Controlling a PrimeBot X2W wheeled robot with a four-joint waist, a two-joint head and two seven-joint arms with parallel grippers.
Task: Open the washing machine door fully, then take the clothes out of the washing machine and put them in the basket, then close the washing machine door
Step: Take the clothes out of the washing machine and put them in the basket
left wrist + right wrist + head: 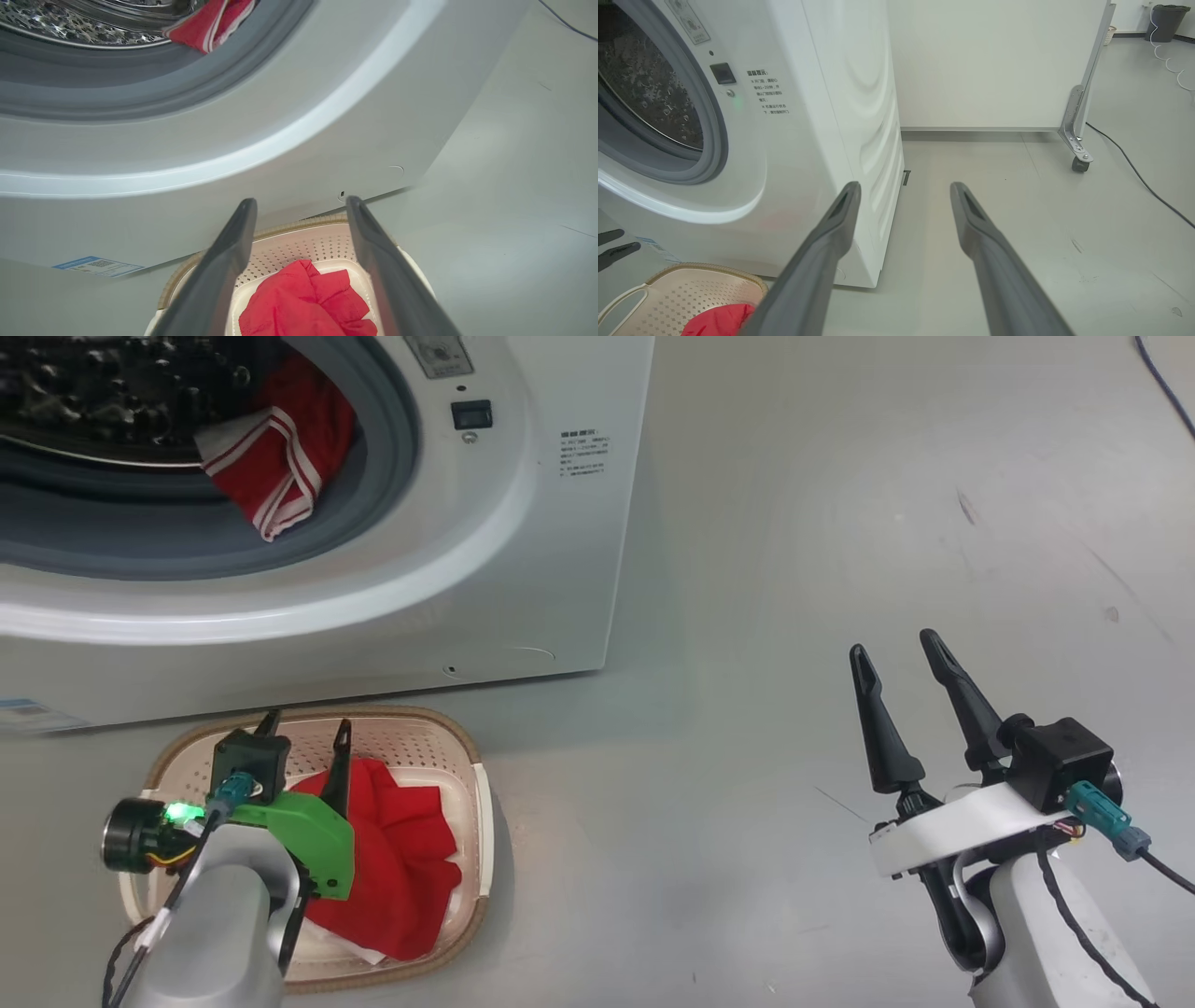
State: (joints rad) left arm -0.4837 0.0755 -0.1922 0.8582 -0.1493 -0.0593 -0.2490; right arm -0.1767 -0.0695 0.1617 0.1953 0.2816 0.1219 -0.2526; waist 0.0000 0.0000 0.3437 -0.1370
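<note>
1. The left gripper [308, 726] [300, 205] is spread wide and holds nothing. Its two dark fingers point toward the front of the washing machine [523, 523] [327, 140].
2. Directly under those fingers lies a red garment [401, 859] [299, 303], crumpled in a heap. In the left wrist view it shows in the gap between the fingers, nearer the wrist than the tips. I cannot tell whether a finger touches the cloth.
3. That garment rests in the basket [411, 747] [299, 242], which stands on the floor [840, 523] just in front of the washer's lower front edge, near a blue label [28, 714] [96, 266].
4. Above and beyond the gripper, a striped red garment [280, 457] [205, 23] with white trim hangs out of the drum [93, 383] over the grey seal [93, 541], on the porthole's right side.
5. The right gripper [893, 649] [904, 186] hangs well apart over bare floor to the right of the washer, fingers parted and empty. In its wrist view the basket [691, 289] and the red garment [719, 322] sit at the lower left.
</note>
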